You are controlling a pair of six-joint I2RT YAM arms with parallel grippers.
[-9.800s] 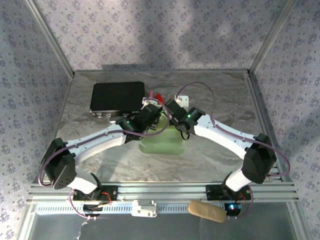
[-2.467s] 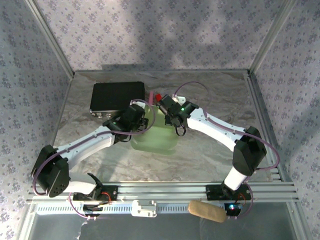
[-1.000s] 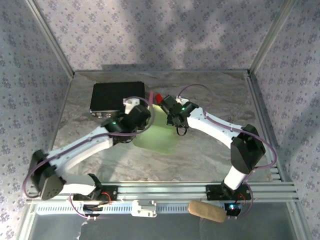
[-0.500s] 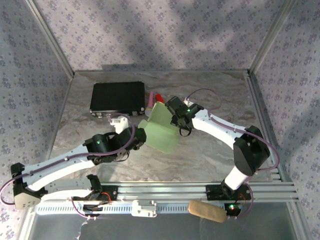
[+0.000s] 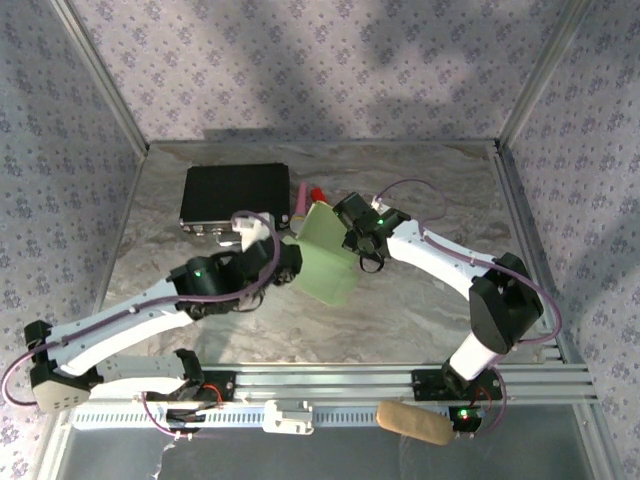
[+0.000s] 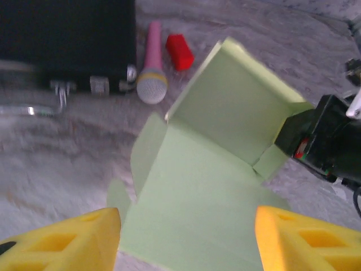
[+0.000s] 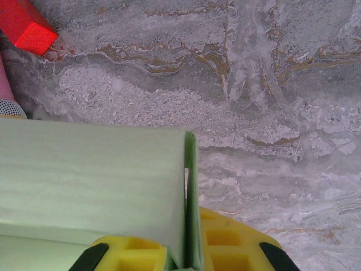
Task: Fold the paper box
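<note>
The paper box (image 5: 326,262) is found near the middle of the table (image 5: 430,320), just right of and nearer than the black box (image 5: 235,195), with the pink microphone (image 6: 151,62) and the red block (image 6: 179,52) just beyond its far corner. It is partly formed: one broad panel lies flat on the table, a second panel is raised along a crease at the far side, and small side flaps are seen at the left edge, not yet turned in. The right gripper (image 7: 186,248) is clamped on the right edge of the raised panel, the card being pinched between its yellow pads. The left gripper (image 6: 186,237) is held at the near-left side of the sheet with its jaws apart and nothing between them; contact with the card cannot be confirmed. The step in hand is judged to be the shaping of the left side while the raised panel is steadied. For a clean result, the right clamp is best left firm and unmoved, so that the crease is not lost. The left fingers are best brought in low onto a left flap and turned about its crease line, not driven across, since thin card is likely to slide towards the microphone or buckle if pushed flat.
</note>
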